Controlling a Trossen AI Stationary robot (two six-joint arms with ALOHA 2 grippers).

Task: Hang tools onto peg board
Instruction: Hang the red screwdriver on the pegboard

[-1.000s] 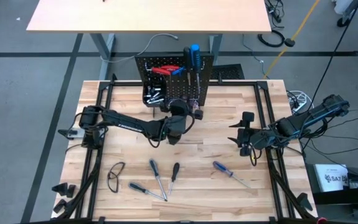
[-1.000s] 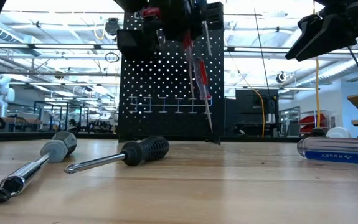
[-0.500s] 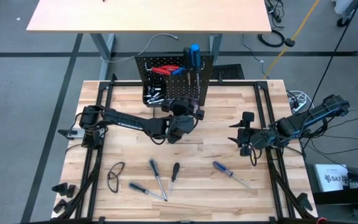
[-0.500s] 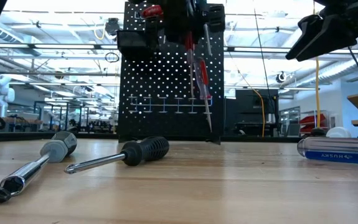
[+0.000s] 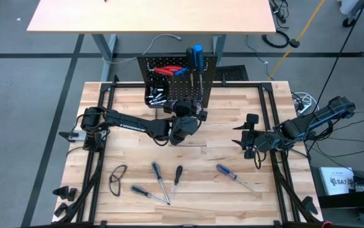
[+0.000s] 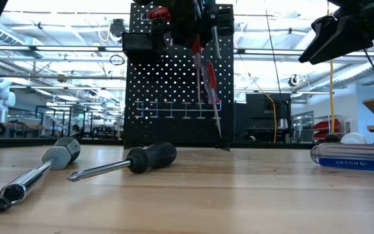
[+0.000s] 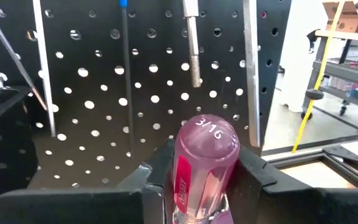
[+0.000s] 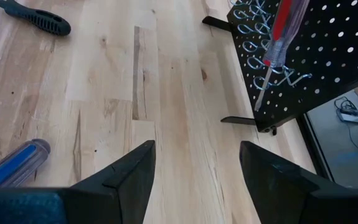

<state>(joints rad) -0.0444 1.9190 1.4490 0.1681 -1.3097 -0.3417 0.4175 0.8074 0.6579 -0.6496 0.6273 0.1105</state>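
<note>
Hanging step: left gripper (image 7: 197, 186) clenching the red-handled screwdriver (image 7: 200, 165) just before the peg board (image 5: 178, 69); needing shaft lowered into a hook. Right gripper (image 8: 194, 165) idling released.

**Bright, even light; backlit low view**

Overhead room light falls evenly on the table (image 5: 131, 95), with faint shadows. In the low view, ceiling glare silhouettes the peg board (image 6: 177, 78); the nearest tool (image 6: 30, 175) looks perhaps slightly soft. Wrist views bend at the edges
</note>
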